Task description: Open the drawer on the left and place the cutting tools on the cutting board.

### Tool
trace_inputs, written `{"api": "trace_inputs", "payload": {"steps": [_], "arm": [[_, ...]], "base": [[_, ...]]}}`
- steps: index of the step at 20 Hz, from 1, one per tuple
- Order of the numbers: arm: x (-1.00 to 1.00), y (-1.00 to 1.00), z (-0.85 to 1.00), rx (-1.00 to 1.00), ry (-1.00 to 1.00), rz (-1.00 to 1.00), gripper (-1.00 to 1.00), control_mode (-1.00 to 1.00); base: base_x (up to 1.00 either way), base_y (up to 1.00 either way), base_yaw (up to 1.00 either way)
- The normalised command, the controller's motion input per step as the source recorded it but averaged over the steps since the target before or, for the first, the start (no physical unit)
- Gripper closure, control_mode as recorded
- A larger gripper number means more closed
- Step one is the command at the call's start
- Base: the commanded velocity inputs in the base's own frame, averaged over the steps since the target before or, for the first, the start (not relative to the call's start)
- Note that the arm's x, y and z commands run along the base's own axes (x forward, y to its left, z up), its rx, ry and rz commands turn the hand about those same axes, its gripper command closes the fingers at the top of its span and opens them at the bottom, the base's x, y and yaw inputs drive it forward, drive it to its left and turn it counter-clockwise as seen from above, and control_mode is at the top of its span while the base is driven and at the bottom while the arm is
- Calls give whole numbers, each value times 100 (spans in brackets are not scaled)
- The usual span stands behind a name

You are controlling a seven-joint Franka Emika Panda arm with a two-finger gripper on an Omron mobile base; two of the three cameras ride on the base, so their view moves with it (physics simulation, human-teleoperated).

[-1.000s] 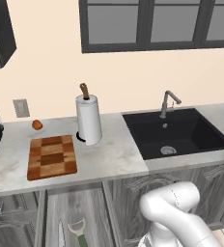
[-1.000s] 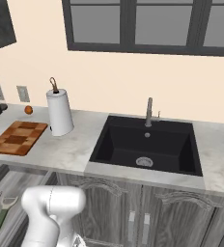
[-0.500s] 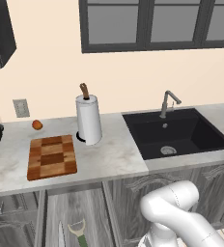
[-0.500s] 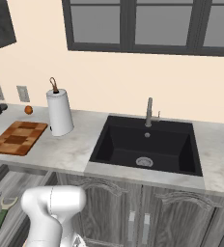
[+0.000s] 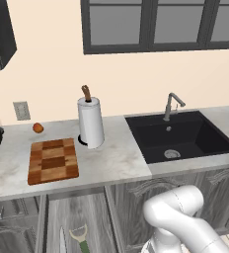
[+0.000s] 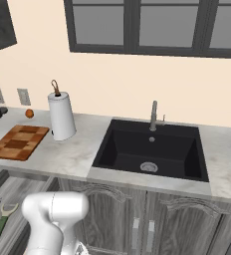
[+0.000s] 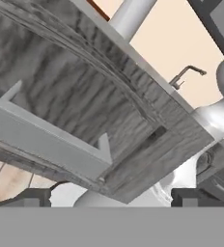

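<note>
- the drawer stands open, with the peeler and the knife lying inside, up and left of the low-hanging pincer.
- the pincer is wide and holds nothing.
- step in hand, i judge: reaching for a first tool.
- next: rise over the drawer, descend onto the peeler.
- the cutting board waits on the worktop above.

Even, bright, shadowless rendered light; base views crisp, hand view perhaps slightly soft, steeply tilted.
</note>
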Motion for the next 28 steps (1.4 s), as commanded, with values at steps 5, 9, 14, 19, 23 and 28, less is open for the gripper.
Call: {"api": "trace_inputs", "payload": {"steps": [5, 9, 14, 19, 23, 28], "arm": [[-26, 2, 18, 0, -12, 0, -100, -100], [-11, 0, 92, 12, -11, 0, -100, -100], [11, -23, 97, 27, 0, -4, -100, -100], [42, -31, 97, 42, 8, -7, -100, -100], [53, -37, 84, 47, 20, -5, -100, -100], [78, -58, 69, 43, 22, 0, -100, -100]], "base": [[0, 0, 0], [0, 0, 0], [0, 0, 0], [0, 0, 0], [0, 0, 0], [0, 0, 0]]}}
